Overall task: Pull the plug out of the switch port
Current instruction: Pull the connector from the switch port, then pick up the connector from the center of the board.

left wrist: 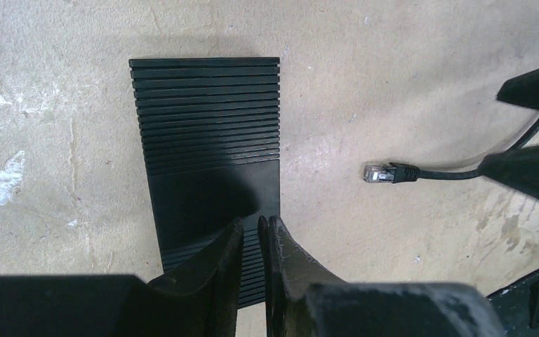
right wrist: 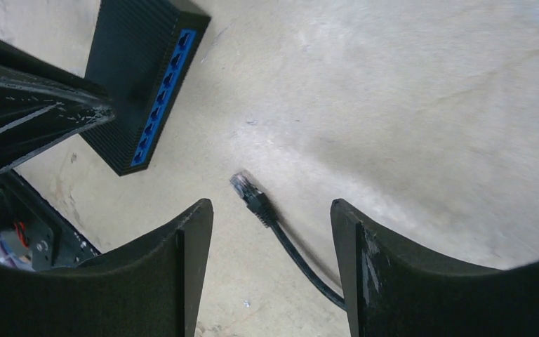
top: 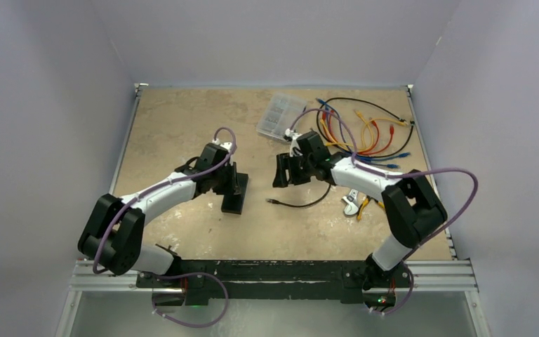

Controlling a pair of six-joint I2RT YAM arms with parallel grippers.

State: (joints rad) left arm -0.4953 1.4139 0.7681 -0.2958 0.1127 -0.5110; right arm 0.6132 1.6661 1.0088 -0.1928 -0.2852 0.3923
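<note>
Right gripper [right wrist: 272, 210] spread wide, hovering over black cable [right wrist: 302, 263], gripping nothing. Plug [right wrist: 244, 187] lies free on table [right wrist: 428, 105] just ahead of its fingertips, long axis aimed at switch [right wrist: 133, 63], apart from blue port row [right wrist: 160, 98]; pull looks done. Right arm nearer plug. Left gripper [left wrist: 251, 225] pressed almost together over switch's near end, contact unclear. Clear case [top: 281, 116] and coloured cable tangle [top: 365, 133] well behind. Nothing in the way.

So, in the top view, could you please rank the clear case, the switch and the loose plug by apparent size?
1. clear case
2. switch, partly hidden, so less sure
3. loose plug, by far the smallest
</note>
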